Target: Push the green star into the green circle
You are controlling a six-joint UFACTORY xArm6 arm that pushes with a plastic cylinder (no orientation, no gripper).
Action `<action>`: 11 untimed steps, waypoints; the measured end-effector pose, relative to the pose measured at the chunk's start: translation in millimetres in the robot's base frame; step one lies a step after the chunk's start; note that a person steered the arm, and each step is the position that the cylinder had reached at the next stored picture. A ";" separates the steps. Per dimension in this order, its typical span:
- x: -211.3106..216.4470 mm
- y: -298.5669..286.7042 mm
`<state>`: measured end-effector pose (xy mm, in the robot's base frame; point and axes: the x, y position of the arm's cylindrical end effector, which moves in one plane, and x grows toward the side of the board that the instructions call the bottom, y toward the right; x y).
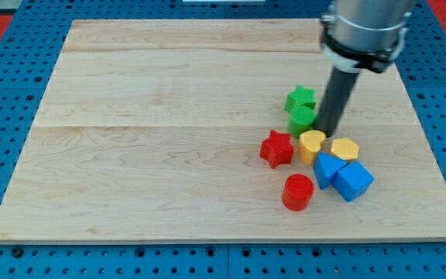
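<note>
The green star (300,98) lies right of the board's centre. The green circle (303,118) lies just below it, and the two touch. My tip (329,133) is at the lower end of the dark rod, just right of the green circle and above the yellow heart (311,144). The rod comes down from the grey arm at the view's top right.
A red star (276,149) lies left of the yellow heart. A yellow hexagon (344,149) lies right of it. Two blue blocks (341,176) sit below those. A red cylinder (297,192) lies lower left of them. The wooden board (169,132) rests on a blue pegboard.
</note>
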<state>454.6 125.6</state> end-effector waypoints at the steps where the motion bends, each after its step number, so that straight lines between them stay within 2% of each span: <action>1: 3.1 1.7; 3: -24.8 100.2; 4: -98.0 98.8; 5: -112.5 41.8; 7: -69.3 -19.2; 8: -43.5 -25.0; 9: -47.8 -30.1; 11: -22.7 -27.3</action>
